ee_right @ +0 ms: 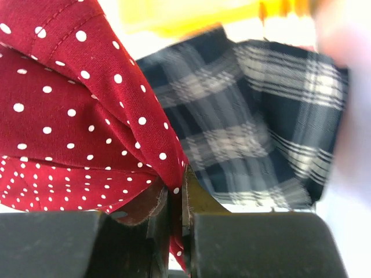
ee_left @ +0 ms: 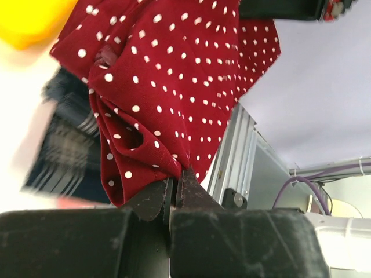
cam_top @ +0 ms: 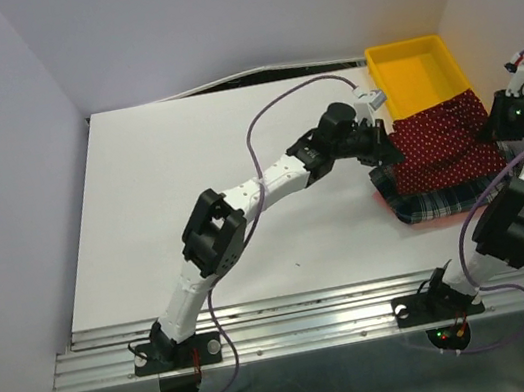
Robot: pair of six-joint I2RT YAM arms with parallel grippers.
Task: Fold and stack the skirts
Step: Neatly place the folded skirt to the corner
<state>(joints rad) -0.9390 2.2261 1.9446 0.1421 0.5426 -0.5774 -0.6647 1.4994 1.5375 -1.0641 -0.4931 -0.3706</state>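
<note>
The dark red dotted skirt (cam_top: 440, 139) hangs stretched between both grippers at the table's right side, just in front of the yellow tray. My left gripper (cam_top: 388, 148) is shut on its left edge, with bunched red cloth (ee_left: 174, 75) pinched between the jaws (ee_left: 175, 176). My right gripper (cam_top: 494, 127) is shut on the right edge, and a fold of red cloth (ee_right: 69, 116) runs down between its jaws (ee_right: 177, 185). The navy plaid skirt (cam_top: 440, 197) lies flat below and in front of the red one, also seen in the wrist views (ee_left: 66, 156) (ee_right: 255, 116).
The yellow plastic tray (cam_top: 418, 72) stands at the back right, with the red skirt's far edge over its near end. A pink edge (cam_top: 419, 221) shows under the plaid skirt. The table's right edge and the wall are close to the right arm.
</note>
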